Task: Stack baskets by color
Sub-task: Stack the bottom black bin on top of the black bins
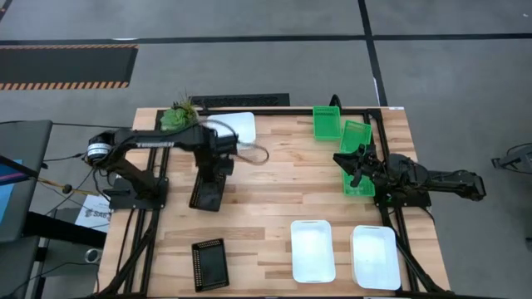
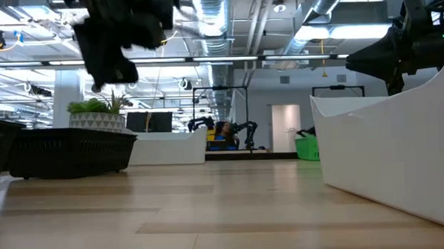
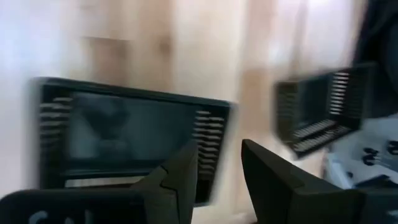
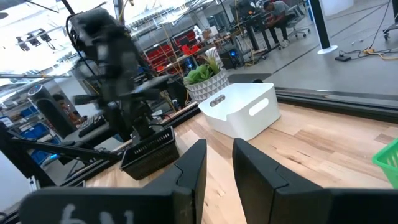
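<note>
Your left gripper (image 1: 208, 195) hangs over a black basket (image 1: 207, 196) near the table's left edge, fingers a little apart, holding nothing. It looks light and stiff; grab its thin rim. The right gripper (image 1: 356, 164) waits, fingers narrow.

Baskets near right arm (image 1: 358, 158): bright green
Front baskets (image 1: 312, 250): white
Mesh baskets (image 1: 209, 265): black, seemingly slatted
Worktop (image 1: 274, 195): pale wood grain
Plant pot (image 4: 211, 83): white, patterned

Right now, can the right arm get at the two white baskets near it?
Probably yes. The right gripper is open and empty over the green baskets; the white baskets lie uncovered on its side, with bare table between.
</note>
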Robot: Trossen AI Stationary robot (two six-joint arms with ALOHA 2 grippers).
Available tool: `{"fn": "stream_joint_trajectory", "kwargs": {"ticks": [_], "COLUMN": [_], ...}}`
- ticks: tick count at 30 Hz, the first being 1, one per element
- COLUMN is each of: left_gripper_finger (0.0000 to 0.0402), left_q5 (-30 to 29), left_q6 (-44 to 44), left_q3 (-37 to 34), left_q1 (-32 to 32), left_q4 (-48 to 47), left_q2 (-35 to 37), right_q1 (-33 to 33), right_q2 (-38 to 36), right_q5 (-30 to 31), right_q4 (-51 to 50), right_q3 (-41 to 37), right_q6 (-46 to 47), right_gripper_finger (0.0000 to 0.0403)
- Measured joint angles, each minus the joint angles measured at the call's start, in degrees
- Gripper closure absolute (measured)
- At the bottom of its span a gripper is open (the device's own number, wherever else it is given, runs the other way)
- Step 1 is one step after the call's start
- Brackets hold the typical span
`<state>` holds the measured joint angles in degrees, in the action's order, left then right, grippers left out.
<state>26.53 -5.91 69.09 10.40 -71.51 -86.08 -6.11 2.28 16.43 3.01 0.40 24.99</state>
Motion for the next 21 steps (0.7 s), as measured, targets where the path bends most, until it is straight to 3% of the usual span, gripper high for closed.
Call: {"fn": "stream_joint_trajectory", "kwargs": {"ticks": [4,11,16,21], "left_gripper_finger": [0.029,0.0275,0.0229,0.0191], "left_q5": [-2.6,-19.0,-27.3,-28.8], "left_q6": [9.6,24.7,36.7,44.7], "left_q3": [0.0,0.0,-0.1,-4.8], "left_q1": [-10.7,-28.6,-36.4,-40.8], "left_q4": [3.2,11.7,13.6,20.9], "left_q2": [1.8,2.0,2.0,2.0], "right_q1": [0.0,0.0,0.0,0.0], "right_q2": [0.0,0.0,0.0,0.0], "right_q5": [0.0,0.0,0.0,0.0], "right_q4": [0.0,0.0,0.0,0.0], "right_q3": [0.0,0.0,0.0,0.0], "right_q6": [0.0,0.0,0.0,0.0], "right_gripper_finger": [0.0298,0.0298,0.0298,0.0298]}}
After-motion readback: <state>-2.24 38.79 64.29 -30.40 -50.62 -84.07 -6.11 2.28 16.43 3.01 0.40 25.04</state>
